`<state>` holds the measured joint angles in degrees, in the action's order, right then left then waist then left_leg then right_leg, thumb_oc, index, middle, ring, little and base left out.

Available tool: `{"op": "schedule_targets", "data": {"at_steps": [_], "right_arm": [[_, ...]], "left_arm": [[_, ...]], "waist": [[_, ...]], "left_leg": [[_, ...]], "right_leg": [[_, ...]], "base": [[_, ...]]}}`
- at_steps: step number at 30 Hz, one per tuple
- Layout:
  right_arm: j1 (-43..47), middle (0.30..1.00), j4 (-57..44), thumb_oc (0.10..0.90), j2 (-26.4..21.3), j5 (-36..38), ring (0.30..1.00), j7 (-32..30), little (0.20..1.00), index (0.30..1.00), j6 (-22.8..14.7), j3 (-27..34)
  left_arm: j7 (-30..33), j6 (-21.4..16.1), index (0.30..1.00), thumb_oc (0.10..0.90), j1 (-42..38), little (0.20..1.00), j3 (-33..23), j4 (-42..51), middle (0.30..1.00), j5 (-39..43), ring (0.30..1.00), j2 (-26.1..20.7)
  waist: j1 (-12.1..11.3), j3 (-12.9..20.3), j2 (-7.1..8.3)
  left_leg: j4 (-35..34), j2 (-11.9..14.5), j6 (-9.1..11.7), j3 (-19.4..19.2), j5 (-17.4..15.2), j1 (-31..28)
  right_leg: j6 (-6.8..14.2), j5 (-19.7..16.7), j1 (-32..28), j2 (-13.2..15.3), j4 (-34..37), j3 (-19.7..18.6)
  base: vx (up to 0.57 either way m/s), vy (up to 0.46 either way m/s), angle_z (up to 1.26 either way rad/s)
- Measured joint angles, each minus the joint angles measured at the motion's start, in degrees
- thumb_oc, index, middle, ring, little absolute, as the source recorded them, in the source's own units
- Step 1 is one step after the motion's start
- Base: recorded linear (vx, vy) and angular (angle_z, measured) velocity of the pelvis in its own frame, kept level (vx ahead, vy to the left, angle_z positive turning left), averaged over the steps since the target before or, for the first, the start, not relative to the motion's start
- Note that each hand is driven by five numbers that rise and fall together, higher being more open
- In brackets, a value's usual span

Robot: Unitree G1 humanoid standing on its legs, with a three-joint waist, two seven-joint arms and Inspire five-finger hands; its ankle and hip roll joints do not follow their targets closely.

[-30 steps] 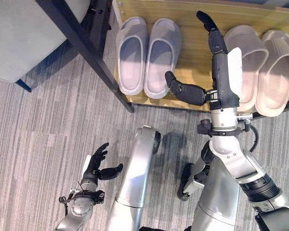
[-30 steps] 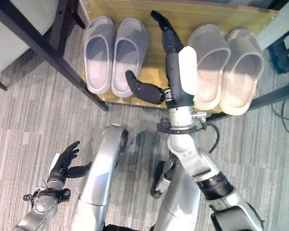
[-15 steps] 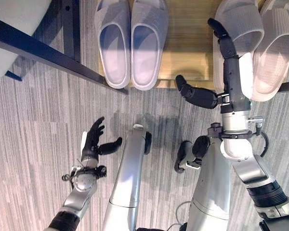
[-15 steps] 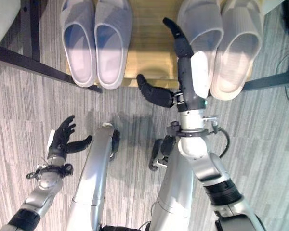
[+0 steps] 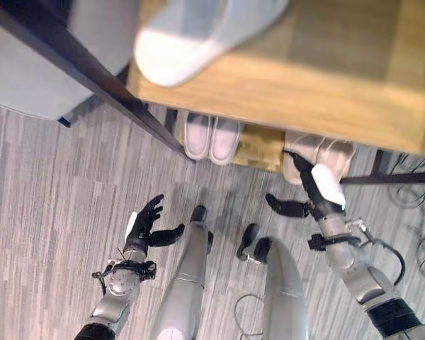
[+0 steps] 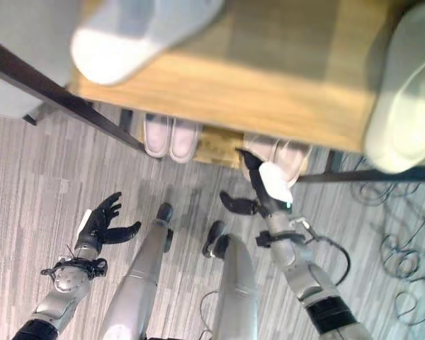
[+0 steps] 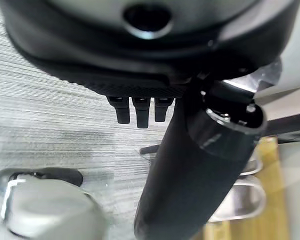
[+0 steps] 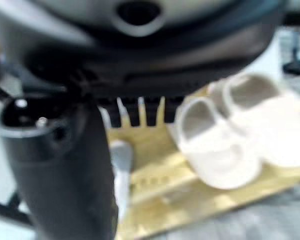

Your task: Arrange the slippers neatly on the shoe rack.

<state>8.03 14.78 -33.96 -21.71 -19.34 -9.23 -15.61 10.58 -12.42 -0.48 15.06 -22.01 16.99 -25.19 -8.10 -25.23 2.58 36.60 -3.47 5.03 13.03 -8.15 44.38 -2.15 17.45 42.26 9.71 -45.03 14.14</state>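
On the rack's lower shelf (image 5: pixel 258 150) a grey pair of slippers (image 5: pixel 211 136) stands left of a beige pair (image 5: pixel 319 152). The wooden upper shelf (image 5: pixel 304 85) carries a grey slipper (image 5: pixel 198 35) at its left and a beige slipper (image 6: pixel 404 92) at its right. My right hand (image 5: pixel 313 191) is open, held in front of the beige pair with its thumb out to the side and nothing in it. The right wrist view has the beige pair (image 8: pixel 230 135) past the hand's fingers. My left hand (image 5: pixel 143 228) hangs open over the carpet, well clear of the rack.
A black frame bar (image 5: pixel 78 64) runs diagonally at the left, with a grey cushioned seat (image 5: pixel 28 85) behind it. Loose cables (image 6: pixel 404 248) lie on the striped carpet to the right of the rack.
The camera has risen and pulled back, bringing the upper shelf into view. My right hand has drawn back from between the two pairs to the rack's front edge.
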Motion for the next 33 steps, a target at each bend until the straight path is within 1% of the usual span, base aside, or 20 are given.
{"op": "schedule_targets", "data": {"at_steps": [1,2,3,4,5,6,8,9,11,13,14,15,17,18,20,24,26,33], "right_arm": [[-0.3,0.9,5.59,0.8,1.83,-0.27,0.9,0.46,0.9,0.9,-0.08,-0.69],[-0.79,0.9,8.21,0.8,2.58,-0.24,0.9,0.54,0.9,0.9,0.48,-1.59],[-2.5,0.9,11.95,0.8,3.57,-0.39,0.9,0.55,0.9,0.9,0.56,-2.97],[-3.01,0.9,13.41,0.8,3.86,-0.47,0.9,0.59,0.9,0.9,0.6,-3.62],[-3.26,0.9,16.87,0.8,5.04,-0.54,0.9,0.68,0.9,0.9,0.44,-4.3],[-3.83,0.9,20.03,0.8,6.16,-0.55,0.9,0.77,0.9,0.9,0.37,-4.36],[-3.52,0.9,25.09,0.8,7.51,-0.8,0.9,1.14,0.9,0.9,0.92,-4.58],[-3.67,0.9,27.62,0.8,7.61,-0.83,0.9,1.38,0.9,0.9,1.17,-4.75],[-3.97,0.9,32.99,0.8,7.86,-0.87,0.9,1.74,0.9,0.9,1.88,-4.98],[-4.07,0.9,36.36,0.8,8.17,-0.87,0.9,1.83,0.9,0.9,2.23,-5.04],[-4.56,0.9,38.0,0.8,8.29,-0.88,0.9,1.99,0.9,0.9,2.54,-5.07],[-5.49,0.9,39.82,0.8,8.68,-0.9,0.9,2.24,0.9,0.9,2.48,-5.19],[-6.16,0.9,42.13,0.8,9.51,-0.83,0.9,2.78,0.9,0.9,2.67,-4.95],[-6.11,0.9,43.38,0.8,10.12,-0.81,0.9,2.9,0.9,0.9,2.7,-4.7],[-7.34,0.9,44.43,0.8,10.92,-0.74,0.9,3.05,0.9,0.9,2.89,-4.9],[-7.96,0.9,45.98,0.8,12.19,-0.55,0.9,3.12,0.9,0.9,3.42,-4.88],[-8.05,0.9,47.22,0.8,12.59,-0.53,0.9,3.12,0.9,0.9,3.48,-4.75],[-10.19,0.9,48.75,0.8,12.69,-0.5,0.9,3.19,0.9,0.9,4.28,-4.09]], "left_arm": [[-0.63,0.43,0.9,0.8,0.59,0.9,0.14,-1.04,0.9,-0.51,0.9,-0.04],[-0.95,0.41,0.9,0.8,1.58,0.9,0.27,-1.27,0.9,-0.93,0.9,-0.03],[-1.31,0.27,0.9,0.8,3.81,0.9,0.7,-1.8,0.9,-1.56,0.9,-0.09],[-1.55,0.28,0.9,0.8,4.78,0.9,0.68,-2.02,0.9,-1.63,0.9,0.0],[-1.61,0.36,0.9,0.8,5.83,0.9,0.69,-2.93,0.9,-2.16,0.9,-0.02],[-1.9,0.41,0.9,0.8,6.58,0.9,0.63,-3.4,0.9,-2.61,0.9,-0.01],[-2.94,0.91,0.9,0.8,7.0,0.9,1.0,-4.48,0.9,-3.27,0.9,0.03],[-3.35,1.33,0.9,0.8,7.01,0.9,1.57,-4.47,0.9,-3.72,0.9,0.04],[-4.08,1.54,0.9,0.8,7.24,0.9,2.61,-4.35,0.9,-4.15,0.9,0.19],[-4.7,1.62,0.9,0.8,7.47,0.9,2.91,-4.34,0.9,-4.36,0.9,0.19],[-5.14,1.64,0.9,0.8,7.88,0.9,2.98,-4.21,0.9,-4.88,0.9,0.31],[-5.22,1.71,0.9,0.8,8.44,0.9,2.95,-3.67,0.9,-4.94,0.9,0.32],[-5.51,2.25,0.9,0.8,9.08,0.9,2.96,-1.81,0.9,-5.22,0.9,0.29],[-6.04,2.35,0.9,0.8,9.67,0.9,2.96,-0.57,0.9,-5.25,0.9,0.3],[-7.25,2.88,0.9,0.8,10.59,0.9,3.12,2.26,0.9,-5.16,0.9,0.37],[-7.91,2.93,0.9,0.8,11.4,0.9,4.0,6.42,0.9,-3.53,0.9,0.83],[-8.74,2.97,0.9,0.8,11.54,0.9,4.0,8.47,0.9,-2.76,0.9,0.84],[-8.68,3.25,0.9,0.8,12.47,0.9,3.95,14.09,0.9,0.32,0.9,0.85]], "waist": [[-0.86,0.47,0.52],[-0.79,1.64,0.8],[-0.91,4.8,0.57],[-0.87,6.37,0.39],[-0.9,7.06,0.34],[-0.88,8.53,0.23],[-0.75,9.7,-0.45],[-0.52,10.69,-0.92],[-0.75,13.06,-2.05],[-0.57,13.77,-3.05],[-0.49,15.01,-3.84],[-0.34,16.23,-4.25],[-0.07,16.75,-4.74],[-0.32,17.02,-4.98],[-0.24,17.62,-5.93],[-0.1,18.36,-6.74],[0.07,18.45,-6.78],[0.43,18.84,-7.31]], "left_leg": [[-5.81,0.41,0.37,0.37,2.7,-6.06],[-9.19,0.9,0.3,0.54,3.46,-8.83],[-14.14,1.56,0.41,1.4,5.34,-12.68],[-16.98,2.1,0.34,1.77,6.33,-14.95],[-21.29,2.96,0.41,1.99,7.82,-19.42],[-23.95,3.81,0.34,1.91,8.53,-21.84],[-29.07,4.87,0.36,1.97,10.51,-26.9],[-30.88,5.23,0.3,2.0,10.95,-28.42],[-34.41,5.86,0.31,1.89,12.32,-31.23],[-35.99,6.07,0.22,1.79,12.62,-33.56],[-37.04,6.05,0.23,1.67,12.66,-35.05],[-37.51,5.95,0.25,1.44,12.67,-35.72],[-38.37,5.56,0.3,1.24,12.71,-37.77],[-39.01,5.58,0.31,0.77,12.72,-38.78],[-39.28,5.62,0.35,-0.09,12.74,-39.94],[-39.6,5.83,0.47,-0.92,12.82,-41.17],[-40.06,5.9,1.27,-1.02,13.35,-41.27],[-41.04,6.16,1.16,-1.11,14.16,-41.49]], "right_leg": [[0.45,-1.89,-5.46,-0.32,4.8,0.74],[0.78,-2.12,-8.03,-0.68,7.63,1.31],[0.9,-3.78,-12.05,-1.7,12.3,2.18],[0.97,-4.54,-14.45,-2.19,15.17,3.06],[1.48,-6.12,-18.71,-3.44,19.31,3.14],[1.49,-7.08,-21.34,-4.24,22.48,3.49],[1.72,-8.99,-26.66,-5.48,27.88,4.08],[2.06,-9.39,-28.42,-5.83,29.95,4.39],[2.77,-11.36,-31.71,-6.96,34.85,4.45],[2.72,-13.17,-35.06,-7.55,38.56,4.51],[3.04,-14.45,-37.68,-7.94,42.05,4.49],[3.47,-15.52,-39.42,-8.17,44.81,4.46],[3.77,-17.61,-43.15,-8.46,49.42,4.43],[3.74,-18.11,-44.13,-8.52,50.44,4.28],[3.78,-18.1,-44.91,-8.42,50.39,3.82],[3.89,-18.18,-45.62,-8.46,50.45,2.77],[4.11,-18.04,-45.53,-8.45,50.77,2.7],[4.19,-18.44,-45.28,-8.61,50.77,2.49]], "base": [[0.01,-0.063,0.2],[0.14,-0.152,0.21],[0.09,-0.08,0.15],[0.16,-0.15,0.12],[0.09,-0.111,-0.02],[0.11,-0.137,-0.06],[0.09,-0.085,0.02],[0.11,-0.059,0.04],[0.09,-0.033,0.0],[0.08,-0.018,-0.01],[0.09,-0.029,-0.02],[0.11,-0.036,-0.01],[0.05,-0.007,-0.02],[0.03,0.019,-0.08],[0.02,0.024,-0.15],[0.01,0.018,-0.12],[0.0,0.0,0.0],[0.01,0.005,0.0]]}}
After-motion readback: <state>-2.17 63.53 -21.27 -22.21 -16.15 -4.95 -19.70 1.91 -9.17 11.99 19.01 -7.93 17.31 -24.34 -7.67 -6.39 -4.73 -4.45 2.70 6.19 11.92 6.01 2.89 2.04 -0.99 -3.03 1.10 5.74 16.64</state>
